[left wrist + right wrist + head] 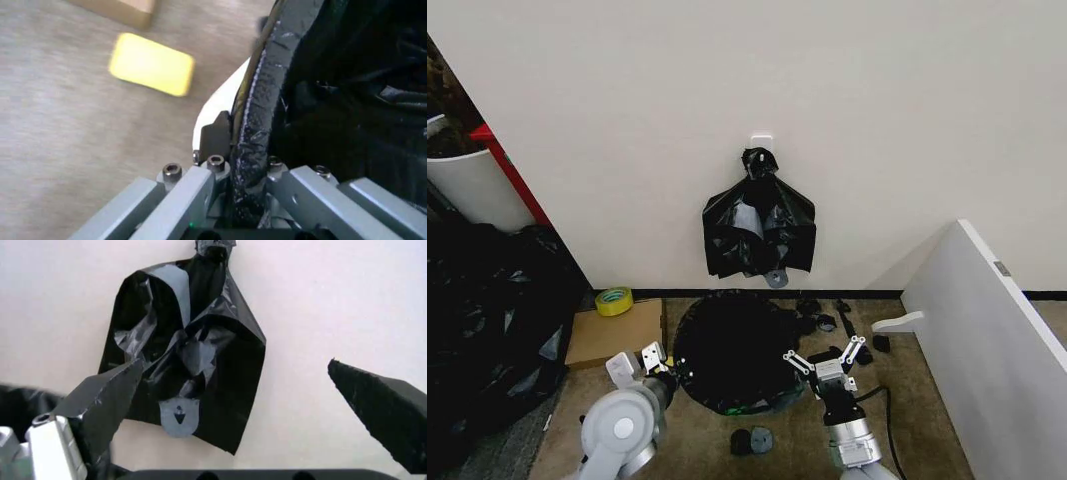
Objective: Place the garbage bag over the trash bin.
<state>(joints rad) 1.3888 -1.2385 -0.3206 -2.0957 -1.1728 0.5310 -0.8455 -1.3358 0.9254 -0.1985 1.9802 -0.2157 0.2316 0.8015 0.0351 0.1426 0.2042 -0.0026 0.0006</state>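
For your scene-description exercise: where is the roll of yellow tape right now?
In the head view, the roll of yellow tape lies on the cardboard box by the wall, on the robot's left, just left of the bag-covered trash bin.

left pincer [660, 372] clamped shut, right pincer [825, 354] spread wide

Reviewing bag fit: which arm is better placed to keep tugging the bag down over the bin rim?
Left. The left gripper is shut on the garbage bag at the trash bin rim; the right gripper is open beside it.
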